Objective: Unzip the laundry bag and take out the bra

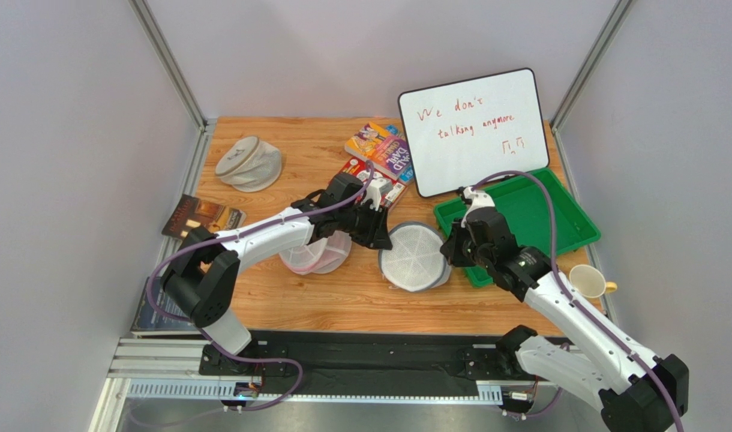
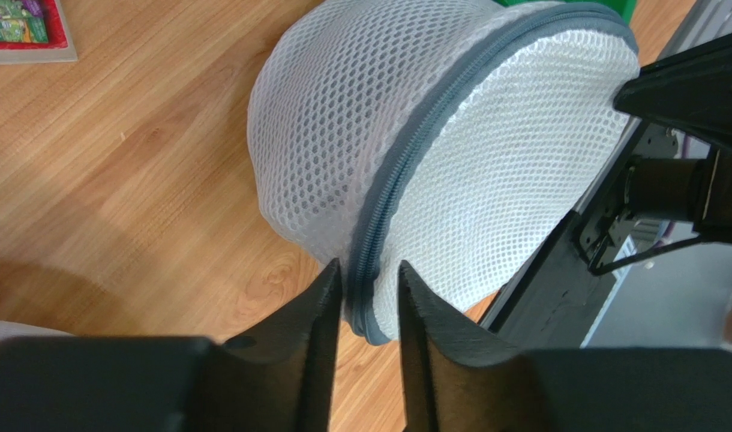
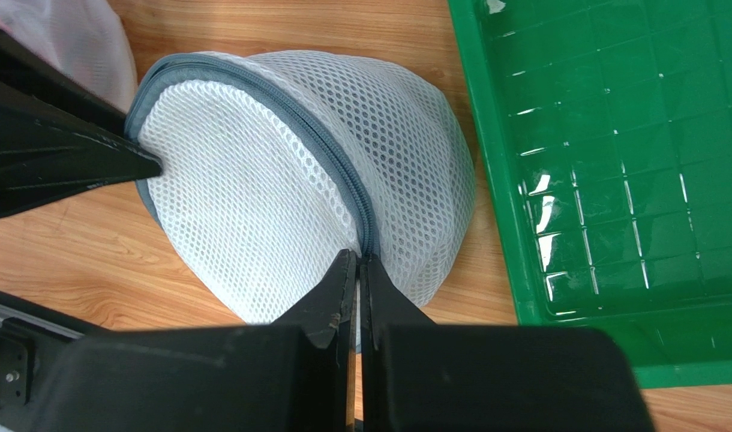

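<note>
Mid-desk, between the two arms, lies the laundry bag [image 1: 415, 256], a white mesh drum tipped so that one round spoked end faces up toward the overhead camera. It rests on the bare wood of the desk [image 1: 343, 301], just beside the near left corner of a green tray [image 1: 541, 216].

From where I stand, both arms reach in from opposite sides. The left fingers [image 2: 320, 315] straddle the grey-blue zipper [image 2: 388, 180] at the bag's left edge. The rim sits loosely in the gap between them, so they are not grasping the bag there. The right fingers [image 3: 329, 301] are clenched almost together on the same zipper band at the bag's right side, next to the tray. Along every stretch of the zipper I can see, the teeth are closed.

A pink-tinted mesh bag [image 1: 315, 258] lies partly under the left arm, close to the laundry bag. A beige-grey bag [image 1: 248, 164] lies well apart at the far left. A whiteboard [image 1: 473, 126] with red writing leans behind the tray, and a pale cup [image 1: 588, 281] lies near the desk's right edge.
</note>
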Motion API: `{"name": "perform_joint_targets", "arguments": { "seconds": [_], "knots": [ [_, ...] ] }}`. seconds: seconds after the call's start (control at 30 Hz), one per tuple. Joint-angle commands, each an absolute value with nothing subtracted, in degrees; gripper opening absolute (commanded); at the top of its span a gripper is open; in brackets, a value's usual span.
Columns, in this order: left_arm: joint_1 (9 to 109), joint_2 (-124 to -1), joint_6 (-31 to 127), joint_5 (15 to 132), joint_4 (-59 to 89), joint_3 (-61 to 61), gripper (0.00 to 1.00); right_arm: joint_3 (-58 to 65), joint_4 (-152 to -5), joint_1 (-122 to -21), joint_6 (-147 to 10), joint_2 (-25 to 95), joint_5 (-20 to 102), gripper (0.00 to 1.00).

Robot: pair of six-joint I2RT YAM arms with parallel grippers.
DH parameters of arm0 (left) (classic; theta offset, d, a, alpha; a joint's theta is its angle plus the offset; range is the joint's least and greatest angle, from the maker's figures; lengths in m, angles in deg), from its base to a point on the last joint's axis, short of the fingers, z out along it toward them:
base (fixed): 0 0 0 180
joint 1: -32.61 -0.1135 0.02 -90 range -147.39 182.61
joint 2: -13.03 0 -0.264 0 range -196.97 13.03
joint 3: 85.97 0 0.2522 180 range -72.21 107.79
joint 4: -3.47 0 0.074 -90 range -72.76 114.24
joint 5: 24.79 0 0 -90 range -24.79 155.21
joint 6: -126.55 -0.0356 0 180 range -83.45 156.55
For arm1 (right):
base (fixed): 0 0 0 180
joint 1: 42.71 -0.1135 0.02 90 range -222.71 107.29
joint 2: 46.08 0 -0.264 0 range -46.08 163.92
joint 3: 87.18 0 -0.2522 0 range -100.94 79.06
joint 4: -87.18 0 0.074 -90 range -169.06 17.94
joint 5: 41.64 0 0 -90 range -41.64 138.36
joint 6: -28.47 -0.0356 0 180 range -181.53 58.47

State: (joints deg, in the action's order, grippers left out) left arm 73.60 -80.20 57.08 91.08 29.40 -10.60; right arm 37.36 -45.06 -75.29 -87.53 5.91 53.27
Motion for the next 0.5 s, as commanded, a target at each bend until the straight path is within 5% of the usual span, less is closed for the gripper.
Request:
{"name": "perform_joint_targets", "arguments": {
  "seconds": [0.0,0.2,0.47],
  "knots": [
    [73.7,-77.1,58.7,93.0,28.1,-8.1,0.50,33.7,-44.6,-75.3,-86.2,3.6,50.6,0.00],
    [73.7,-72.7,59.4,91.8,29.4,-7.7,0.64,32.4,-43.2,-76.2,-85.4,2.0,49.2,0.00],
    [73.2,-74.3,60.0,89.1,27.7,-5.3,0.67,31.9,-42.7,-78.6,-84.8,2.3,49.2,0.04]
  ]
}}
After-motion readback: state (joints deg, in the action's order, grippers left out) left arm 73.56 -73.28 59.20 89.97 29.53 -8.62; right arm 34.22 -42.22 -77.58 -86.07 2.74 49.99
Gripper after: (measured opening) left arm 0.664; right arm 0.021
